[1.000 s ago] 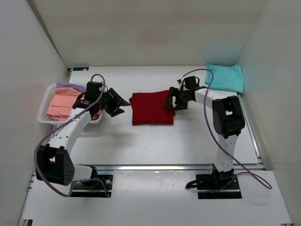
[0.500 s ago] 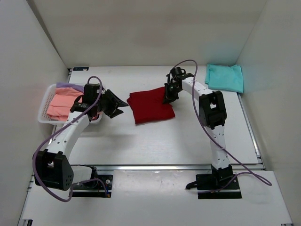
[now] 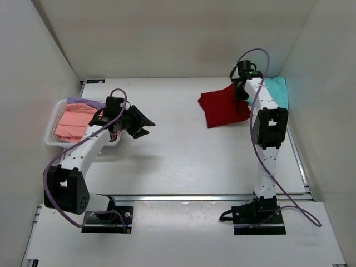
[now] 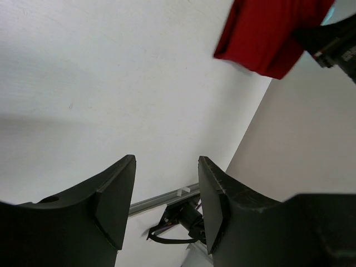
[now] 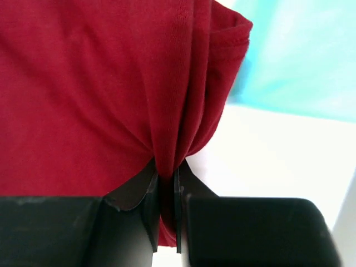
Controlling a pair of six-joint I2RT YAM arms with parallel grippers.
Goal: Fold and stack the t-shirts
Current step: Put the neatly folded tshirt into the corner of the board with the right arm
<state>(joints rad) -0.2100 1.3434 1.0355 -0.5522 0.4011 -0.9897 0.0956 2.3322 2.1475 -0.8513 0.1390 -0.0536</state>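
Dark red cloth t-shirt (image 3: 222, 108) is the one I've got hold of, folded into a flat pad at the far right of the white flat table (image 3: 167, 161). Biggest stuff first then. White plastic mesh basket (image 3: 53, 139) sits at the left edge with a salmon pink cloth shirt (image 3: 75, 122) in it and a lavender cloth shirt (image 3: 83, 103) peeking out on its far side. A folded teal cloth shirt (image 3: 275, 92) lies in the far right corner. The red one is right up against its left edge, and I can't tell if they overlap.

My right gripper (image 5: 165, 172) is clamped on a bunched bit of the red shirt's right edge. My left gripper (image 4: 166, 167) hangs just beside the basket, jaws apart, nothing in them.

Worries: it's one pinch on a gathered edge, so the loose layers could flop open on a lift. The trailing hem could also catch the teal shirt and rumple it.

The red pad sits skewed. Its long axis runs roughly left to right, I reckon, with the pinched end pointing far-right at the teal, so it may land crooked on the stack.
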